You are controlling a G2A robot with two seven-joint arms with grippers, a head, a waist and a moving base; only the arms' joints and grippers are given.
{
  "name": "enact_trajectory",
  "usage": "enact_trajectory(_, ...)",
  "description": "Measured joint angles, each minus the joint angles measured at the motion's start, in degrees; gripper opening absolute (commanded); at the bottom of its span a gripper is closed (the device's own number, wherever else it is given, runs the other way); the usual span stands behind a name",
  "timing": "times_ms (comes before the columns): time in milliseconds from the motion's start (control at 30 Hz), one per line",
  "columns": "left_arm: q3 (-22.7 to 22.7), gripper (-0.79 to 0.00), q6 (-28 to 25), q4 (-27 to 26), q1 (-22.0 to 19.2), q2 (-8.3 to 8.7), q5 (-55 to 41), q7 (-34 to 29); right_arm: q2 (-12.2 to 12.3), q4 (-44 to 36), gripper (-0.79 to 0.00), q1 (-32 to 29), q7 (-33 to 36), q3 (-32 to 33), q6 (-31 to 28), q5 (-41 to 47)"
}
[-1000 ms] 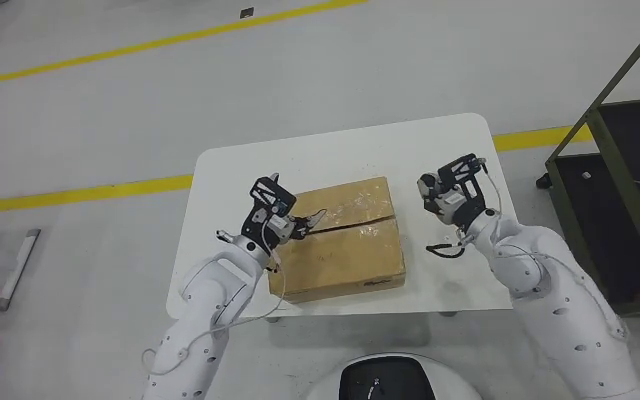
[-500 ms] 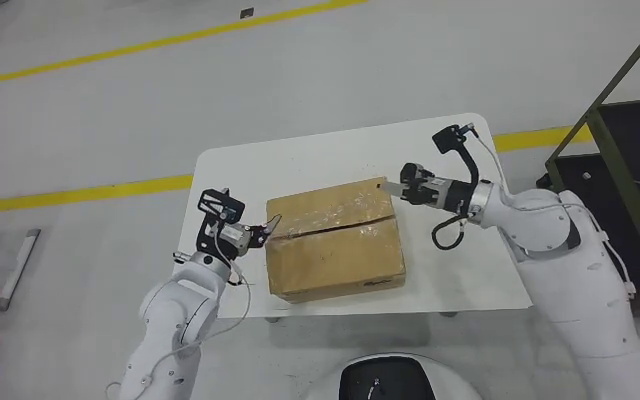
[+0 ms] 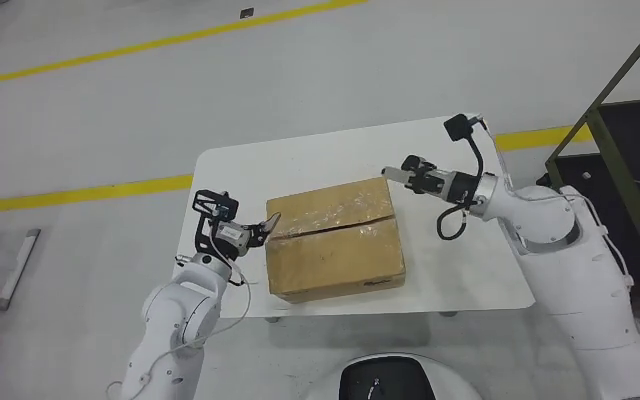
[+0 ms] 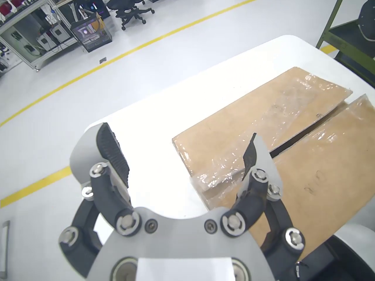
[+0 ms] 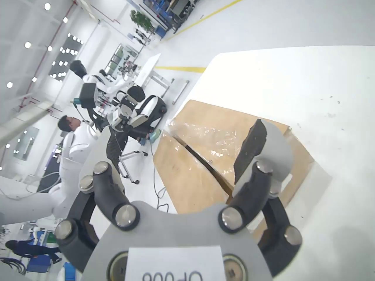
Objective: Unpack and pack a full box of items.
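Observation:
A brown cardboard box (image 3: pixel 335 240) sits mid-table with both top flaps down and a dark seam between them; shiny clear tape clings to the flaps. My left gripper (image 3: pixel 263 229) is at the box's left end, level with the seam, and stands open. In the left wrist view the left gripper (image 4: pixel 181 153) spans the box (image 4: pixel 293 135) corner, one finger (image 4: pixel 252 153) over the taped flap edge. My right gripper (image 3: pixel 392 173) is open at the box's far right corner. In the right wrist view the right gripper (image 5: pixel 184 144) hangs over the box (image 5: pixel 202 144).
The white table (image 3: pixel 450 150) has bare surface behind and to the right of the box. A dark green shelf cart (image 3: pixel 600 170) stands off the table's right side. Yellow lines mark the floor around.
My left gripper drew back from over the box top to its left end. My right arm swung from the table's right side in to the box's far right corner.

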Motion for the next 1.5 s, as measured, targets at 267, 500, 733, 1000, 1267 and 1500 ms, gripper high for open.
enact_trajectory(267, 0.0, 0.000, 1.3, 0.9, -1.0, -0.06, 2.7, -0.4, -0.7, 14.0, -0.397, 10.5, 6.7, -6.8, 3.1, 0.5)
enact_trajectory(500, 0.0, 0.000, 1.3, 0.8, -1.0, -0.06, 2.6, -0.4, -2.0, 25.3, -0.400, 17.5, 5.5, -12.9, 1.3, -1.2)
enact_trajectory(733, 0.0, 0.000, 1.3, 0.8, -1.0, -0.06, 2.6, -0.4, -3.0, 31.8, -0.394, 21.4, 5.1, -17.5, -0.2, -4.7)
enact_trajectory(1000, 0.0, 0.000, 1.3, 0.8, -1.0, -0.06, 2.6, -0.4, -3.9, 35.8, -0.225, 24.0, 4.6, -20.9, -1.8, -6.4)
enact_trajectory(1267, 0.0, 0.000, 1.3, 0.8, -1.0, -0.06, 2.6, -0.4, -4.5, 37.1, -0.403, 25.1, 5.4, -23.2, -2.8, -7.2)
enact_trajectory(1500, 0.0, 0.000, 1.3, 0.8, -1.0, -0.06, 2.6, -0.4, -4.7, 36.7, -0.446, 25.8, 7.3, -24.0, -3.1, -6.5)
